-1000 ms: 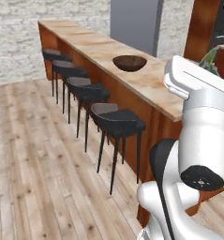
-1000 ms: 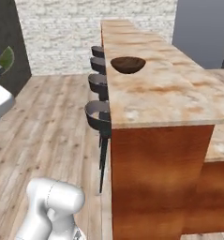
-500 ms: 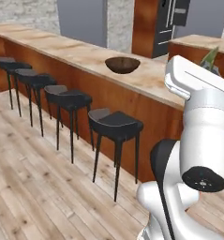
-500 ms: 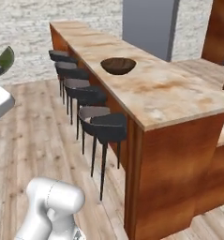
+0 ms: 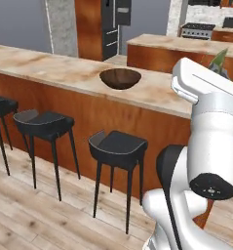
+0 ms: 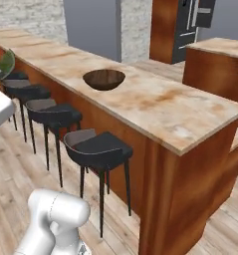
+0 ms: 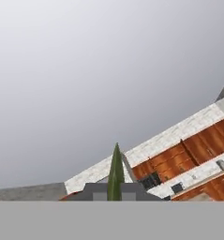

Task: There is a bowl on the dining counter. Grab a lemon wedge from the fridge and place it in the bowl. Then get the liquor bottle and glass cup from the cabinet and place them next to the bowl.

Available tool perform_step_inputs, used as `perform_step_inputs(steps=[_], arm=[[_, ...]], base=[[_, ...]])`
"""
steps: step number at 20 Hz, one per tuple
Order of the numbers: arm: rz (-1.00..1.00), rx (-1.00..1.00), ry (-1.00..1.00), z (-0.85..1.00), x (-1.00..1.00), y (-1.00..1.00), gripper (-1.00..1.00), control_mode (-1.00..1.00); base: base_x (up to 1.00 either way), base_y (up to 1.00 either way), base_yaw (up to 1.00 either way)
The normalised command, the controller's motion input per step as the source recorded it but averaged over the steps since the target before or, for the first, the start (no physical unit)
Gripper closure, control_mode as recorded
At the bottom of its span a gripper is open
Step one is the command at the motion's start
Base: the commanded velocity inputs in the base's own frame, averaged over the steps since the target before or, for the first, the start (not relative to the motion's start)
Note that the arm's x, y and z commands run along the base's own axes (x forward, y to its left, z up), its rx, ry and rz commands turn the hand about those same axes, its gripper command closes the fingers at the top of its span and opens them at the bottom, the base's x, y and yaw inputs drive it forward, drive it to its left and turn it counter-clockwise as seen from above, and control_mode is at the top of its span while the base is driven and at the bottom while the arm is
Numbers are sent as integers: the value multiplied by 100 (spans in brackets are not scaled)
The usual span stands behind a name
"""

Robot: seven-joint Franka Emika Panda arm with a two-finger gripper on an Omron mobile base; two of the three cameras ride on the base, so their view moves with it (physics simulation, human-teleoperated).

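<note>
Small dark brown bowl (image 5: pixel 120 78) upright on the marble-topped dining counter (image 5: pixel 54 71), dark fridge (image 5: pixel 115 27) beyond.

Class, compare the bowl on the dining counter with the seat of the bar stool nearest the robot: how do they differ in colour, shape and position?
The bowl is dark brown wood; the stool seat is black. The bowl is round and hollow; the seat is squarish with a low raised back. The bowl sits on the dining counter; the seat stands lower, before the counter's front. Both look empty.
</note>
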Motion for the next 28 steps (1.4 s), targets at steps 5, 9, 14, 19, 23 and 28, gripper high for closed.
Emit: perform_step_inputs(steps=[5,9,14,19,23,28], arm=[[0,0,0,0,0,0,100,100],[0,0,0,0,0,0,100,100],[0,0,0,0,0,0,100,100],[0,0,0,0,0,0,100,100],[0,0,0,0,0,0,100,100],[0,0,0,0,0,0,100,100]], base=[[54,88,-55],[48,91,-54],[46,69,-52],[53,26,-42],[63,23,-32],[70,55,-28]])
